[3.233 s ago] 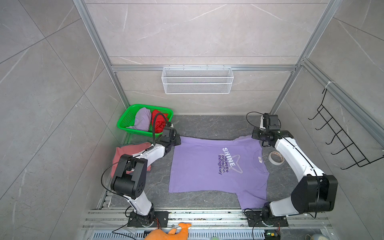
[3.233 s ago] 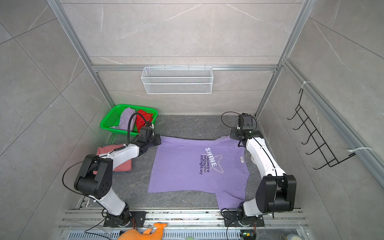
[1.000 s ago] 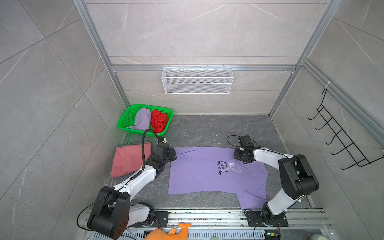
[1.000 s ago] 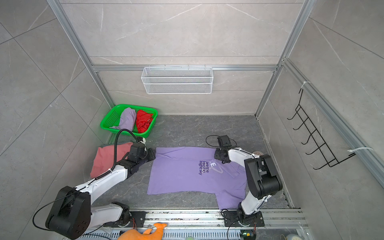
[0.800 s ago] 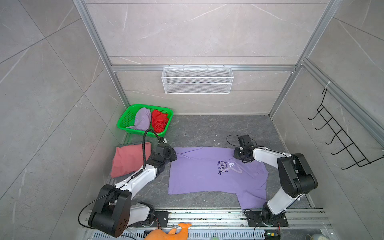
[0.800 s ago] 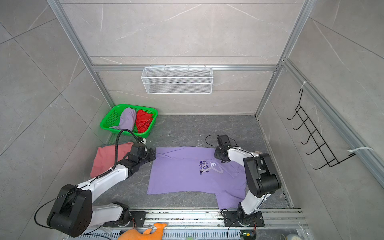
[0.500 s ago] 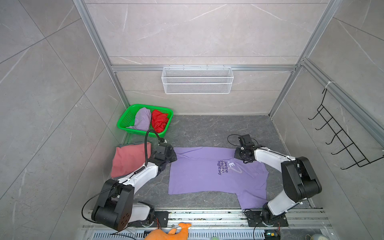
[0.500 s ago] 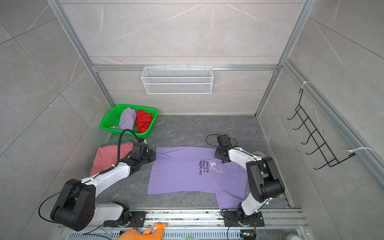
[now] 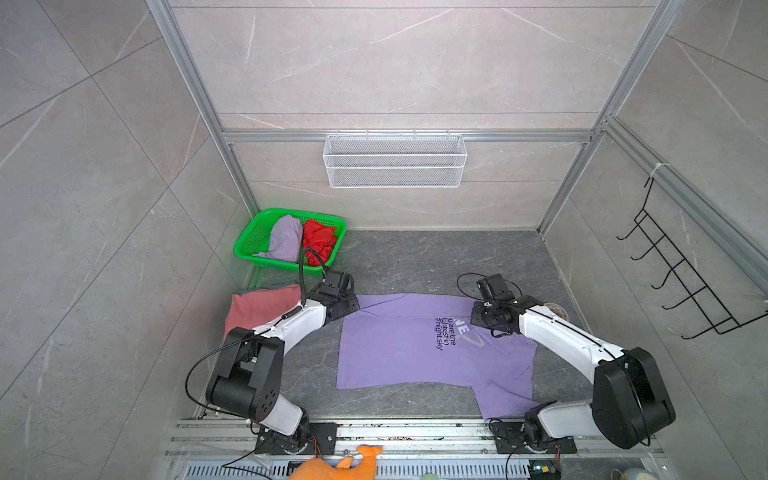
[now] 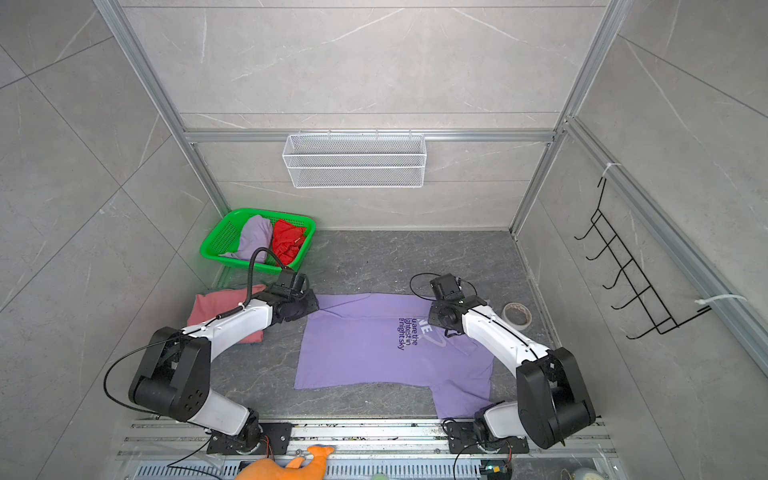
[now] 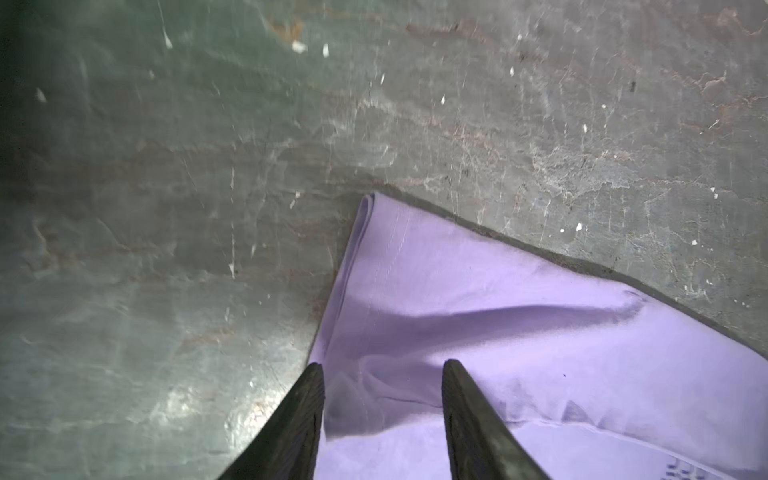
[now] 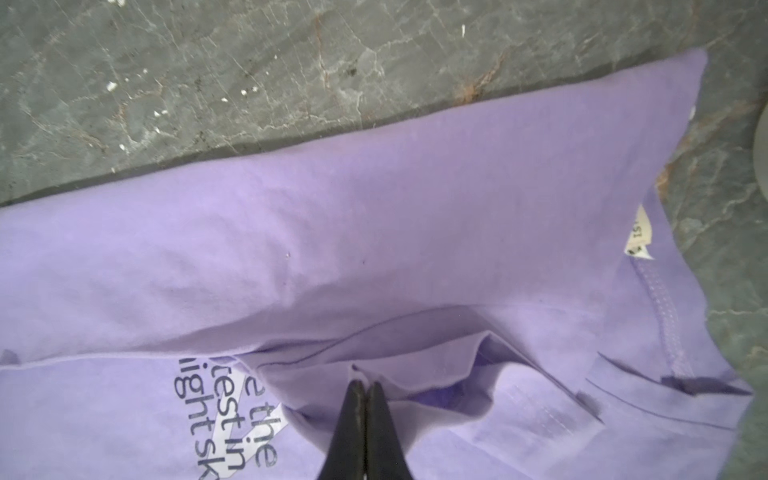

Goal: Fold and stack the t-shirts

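Folding has begun, as both top views show. The lavender t-shirt [image 9: 415, 353] [image 10: 365, 357] lies in the middle of the dark table [image 9: 415, 262]. A few seconds ago it was spread flat. Since then its far strip, sleeve included, has been turned over toward the near side, hiding the start of the printed words [image 9: 446, 332]. That reads as the first lengthwise fold done, while the near strip and the near-right sleeve remain unfolded.

The left arm [image 9: 291, 328] reaches low from the near left, with the left gripper [image 9: 352, 302] [image 10: 313, 306] at the shirt's far-left corner. The right arm [image 9: 561, 336] stretches in from the near right, with the right gripper [image 9: 478, 322] [image 10: 437, 320] on the fold beside the print. A dusty-pink t-shirt [image 9: 257, 307] lies folded at the left. A second lavender t-shirt [image 9: 286, 241] and a red t-shirt [image 9: 318, 241] wait in the green basket [image 9: 249, 245] at the far left.

Left wrist view: the left gripper [image 11: 383, 365] has its fingers apart, a little wider than a second ago. One finger is over bare table and one over cloth, straddling the doubled corner without clamping it.

Right wrist view: the right gripper [image 12: 365, 383] has its fingers pressed together, having closed within the last second. The tips sit at the edge of the turned-over sleeve, and seem to pinch it. Only the left corner appears released.
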{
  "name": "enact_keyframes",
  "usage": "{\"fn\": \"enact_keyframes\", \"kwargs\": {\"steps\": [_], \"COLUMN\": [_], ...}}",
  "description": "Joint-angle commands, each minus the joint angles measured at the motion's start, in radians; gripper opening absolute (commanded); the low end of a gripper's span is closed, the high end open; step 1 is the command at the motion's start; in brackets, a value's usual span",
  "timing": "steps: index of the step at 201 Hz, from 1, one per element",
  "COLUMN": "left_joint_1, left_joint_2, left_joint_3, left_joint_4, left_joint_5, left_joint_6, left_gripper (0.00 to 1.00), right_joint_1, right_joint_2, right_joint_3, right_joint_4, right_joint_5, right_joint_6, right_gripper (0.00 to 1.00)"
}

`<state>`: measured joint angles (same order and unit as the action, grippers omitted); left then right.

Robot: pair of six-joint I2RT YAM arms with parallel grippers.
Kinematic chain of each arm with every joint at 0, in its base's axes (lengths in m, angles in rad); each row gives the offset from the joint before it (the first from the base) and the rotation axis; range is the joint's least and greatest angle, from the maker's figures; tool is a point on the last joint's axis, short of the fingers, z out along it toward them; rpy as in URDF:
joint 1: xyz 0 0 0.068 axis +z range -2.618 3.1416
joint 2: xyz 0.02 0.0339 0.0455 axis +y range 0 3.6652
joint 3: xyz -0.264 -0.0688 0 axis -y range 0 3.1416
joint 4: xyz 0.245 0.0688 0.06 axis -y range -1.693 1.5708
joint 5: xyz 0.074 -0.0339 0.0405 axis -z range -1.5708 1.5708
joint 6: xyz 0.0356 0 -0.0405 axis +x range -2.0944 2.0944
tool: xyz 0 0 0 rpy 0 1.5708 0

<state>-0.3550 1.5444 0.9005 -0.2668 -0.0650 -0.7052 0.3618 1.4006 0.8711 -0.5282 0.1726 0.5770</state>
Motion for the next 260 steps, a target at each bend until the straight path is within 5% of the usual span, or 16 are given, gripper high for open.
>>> {"fn": "enact_keyframes", "kwargs": {"steps": [1, 51, 89, 121, 153, 219, 245, 260], "left_joint_1": [-0.01, -0.038, -0.038, -0.038, -0.046, -0.107, -0.125, -0.137], "left_joint_2": [0.014, 0.003, 0.038, 0.047, 0.018, -0.043, -0.049, -0.06], "left_joint_3": [0.023, -0.006, -0.02, -0.004, 0.061, 0.099, 0.048, 0.047], "left_joint_4": [-0.104, -0.171, -0.116, -0.108, -0.124, -0.314, -0.358, -0.385], "left_joint_5": [0.081, 0.069, 0.05, 0.045, 0.034, -0.247, -0.266, -0.272], "left_joint_6": [-0.082, -0.112, -0.122, -0.073, 0.065, 0.231, 0.178, 0.16], "left_gripper": [0.48, 0.46, 0.14, 0.0, 0.0, 0.0, 0.26, 0.42], "right_joint_1": [0.007, 0.018, 0.05, 0.08, 0.084, 0.13, 0.191, 0.209], "right_joint_2": [0.002, -0.014, -0.027, -0.046, -0.068, -0.06, -0.072, -0.076], "right_joint_3": [-0.011, 0.008, 0.009, -0.009, -0.011, -0.015, 0.004, 0.045], "right_joint_4": [-0.027, -0.055, -0.096, -0.141, -0.149, -0.136, -0.157, -0.223], "right_joint_5": [0.034, 0.026, -0.022, 0.004, 0.028, -0.145, -0.28, -0.259], "right_joint_6": [0.021, 0.02, 0.029, 0.038, 0.033, 0.064, 0.071, 0.06], "right_gripper": [0.03, 0.05, 0.07, 0.07, 0.07, 0.09, 0.22, 0.44]}}
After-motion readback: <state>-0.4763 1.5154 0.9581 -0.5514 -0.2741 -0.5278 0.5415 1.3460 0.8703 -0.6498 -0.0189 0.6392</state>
